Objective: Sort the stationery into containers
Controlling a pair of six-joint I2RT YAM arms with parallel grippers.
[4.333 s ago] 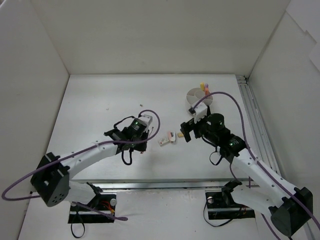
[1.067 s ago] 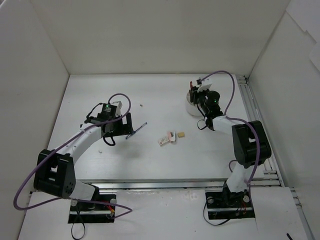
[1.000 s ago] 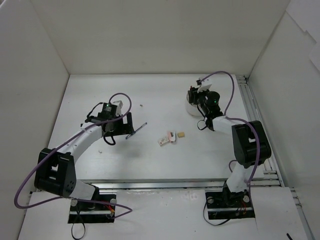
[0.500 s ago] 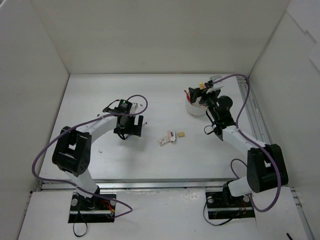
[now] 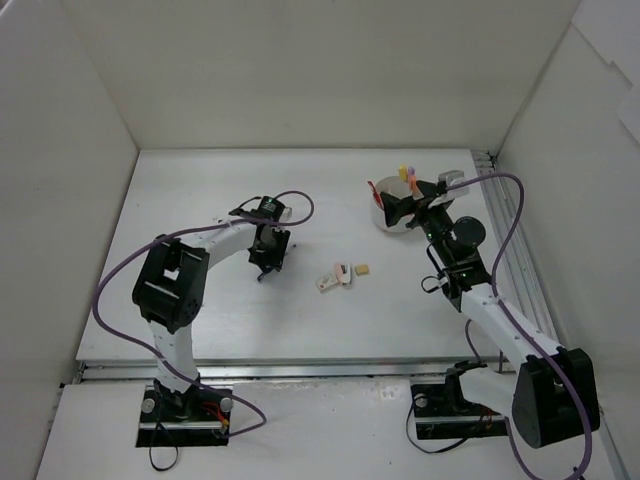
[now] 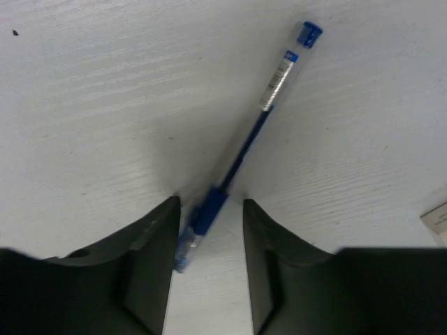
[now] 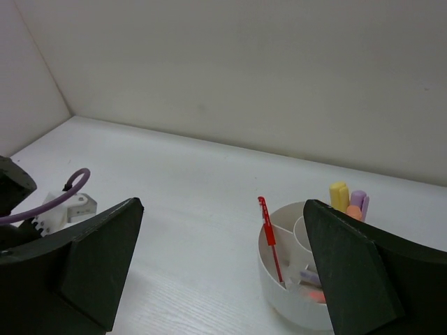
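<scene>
A blue pen [image 6: 262, 112] lies flat on the table. My left gripper [image 6: 209, 227] is open and low over it, with the pen's tip end between the fingers [image 6: 150, 241], close to the left one. In the top view that gripper [image 5: 267, 256] is left of the small white [image 5: 328, 282] and tan [image 5: 362, 268] eraser blocks. The round white divided dish [image 7: 293, 296] holds a leaning red pen [image 7: 271, 241] and yellow [image 7: 339, 195], purple and orange marker sticks. My right gripper [image 7: 223, 209] is open wide and empty, raised beside the dish [image 5: 382, 220].
White walls enclose the table on the left, back and right. A metal rail [image 5: 510, 240] runs along the right edge. A corner of a white block [image 6: 436, 216] shows at the right edge of the left wrist view.
My left gripper has swung right over the blue pen. My right gripper has drawn back from over the dish, where the red pen now stands.
</scene>
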